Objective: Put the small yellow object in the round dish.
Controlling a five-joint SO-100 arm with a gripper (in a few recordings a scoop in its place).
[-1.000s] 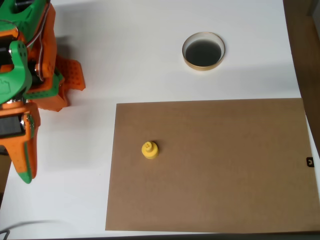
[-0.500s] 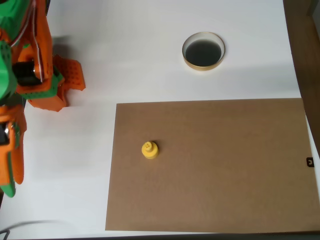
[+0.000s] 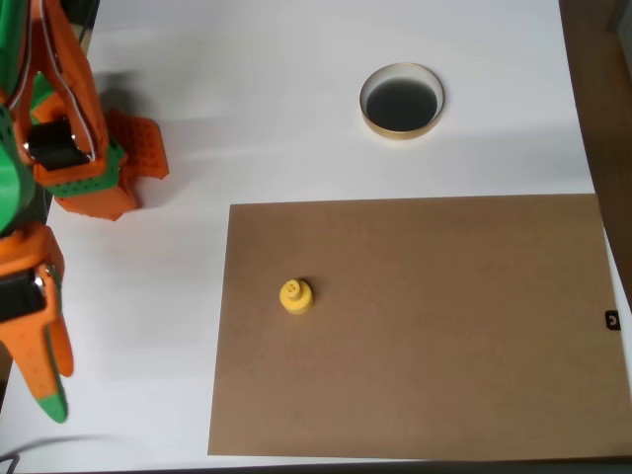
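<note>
yellow piece (image 3: 294, 296): tiny glossy plastic, a round wider base with a narrower knob on top; it stands upright on the brown board, in the board's left half, near its left edge and about midway between its top and bottom edges.
dish (image 3: 402, 101): small, shallow and circular, thin tan rim and dark inside; it sits on the white table, beyond the board's top edge, well apart from the yellow piece.
board (image 3: 444, 326): flat matte brown rectangle, like cardboard, covering the lower right of the table.
table (image 3: 247, 99): smooth white surface.
gripper (image 3: 44, 375): orange plastic fingers with green tips, at the table's left edge, well apart from the yellow piece; holding nothing, and i cannot tell whether the fingers are spread or pressed together.
arm (image 3: 59, 128): orange and green printed plastic at the table's top left corner.
</note>
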